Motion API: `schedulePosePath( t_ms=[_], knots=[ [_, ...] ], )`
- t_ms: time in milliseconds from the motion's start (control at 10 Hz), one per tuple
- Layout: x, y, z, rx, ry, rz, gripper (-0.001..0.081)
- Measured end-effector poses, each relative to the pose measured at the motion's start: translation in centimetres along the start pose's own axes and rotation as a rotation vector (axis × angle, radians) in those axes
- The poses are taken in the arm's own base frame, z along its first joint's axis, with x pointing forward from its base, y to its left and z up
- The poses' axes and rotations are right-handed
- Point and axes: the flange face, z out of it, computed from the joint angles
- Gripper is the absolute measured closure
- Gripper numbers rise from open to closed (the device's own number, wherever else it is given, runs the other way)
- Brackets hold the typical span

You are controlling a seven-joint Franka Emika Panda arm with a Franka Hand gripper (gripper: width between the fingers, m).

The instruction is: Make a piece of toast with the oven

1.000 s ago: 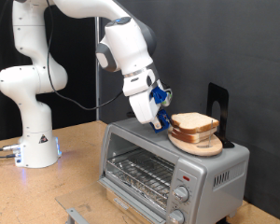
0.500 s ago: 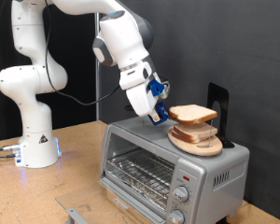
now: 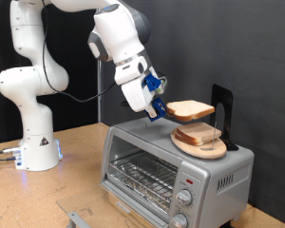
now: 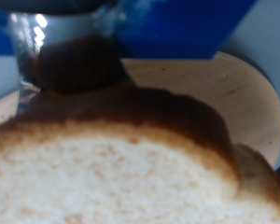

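Exterior view: the piece of toast point(image 3: 191, 110) is held level in the closed hand point(image 3: 162, 112) by its edge, lifted clear of the slices left on a wooden plate point(image 3: 201, 149) atop the oven point(image 3: 176, 171). Pick-up is judged done; loading calls for an opened door. A wooden tabletop point(image 3: 76, 166) and dark backdrop are seen.
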Motion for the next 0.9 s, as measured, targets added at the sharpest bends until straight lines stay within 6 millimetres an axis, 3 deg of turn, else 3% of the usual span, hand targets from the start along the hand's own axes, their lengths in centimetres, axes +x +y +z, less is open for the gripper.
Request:
schedulePosePath(
  t_ms=[200, 900],
  knots=[
    [-0.8, 1.6, -0.2, 0.004, 0.012, -0.014, 0.0405],
    [-6.2, 10.9, -5.2, 0.05, -0.005, 0.023, 0.0405]
  ],
)
